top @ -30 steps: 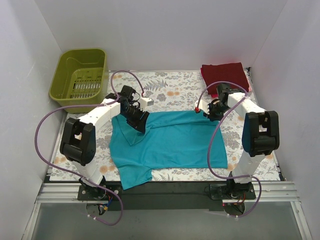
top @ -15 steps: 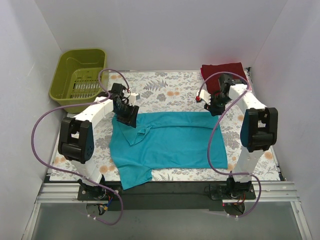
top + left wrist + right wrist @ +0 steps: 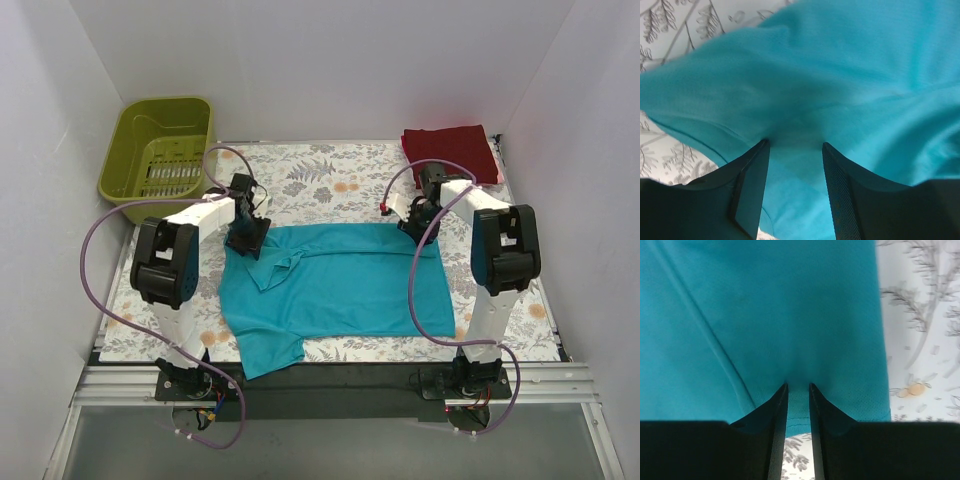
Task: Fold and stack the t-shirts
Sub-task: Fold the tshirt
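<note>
The teal t-shirt [image 3: 340, 285] lies spread flat in the middle of the worktop [image 3: 330, 185]. Its collar is toward the left arm, and one sleeve pokes out at the near left. A dark red t-shirt [image 3: 450, 152] sits folded in a neat rectangle at the far right corner, well apart from the teal one.

The left hand [image 3: 246, 238] is down on the teal shirt's far left corner. In the wrist view its fingers [image 3: 752, 190] stand a moderate way apart. Their tips press into the cloth, and soft creases run toward the gap. I cannot tell whether the cloth is clamped or only pressed on.

The right hand [image 3: 412, 222] is at the shirt's far right corner, near the hem. Its fingers [image 3: 772, 440] are parted by a narrow slot, through which cloth and then a strip of patterned worktop show.

An olive-green basket [image 3: 130, 170] stands past the worktop's far left corner.
</note>
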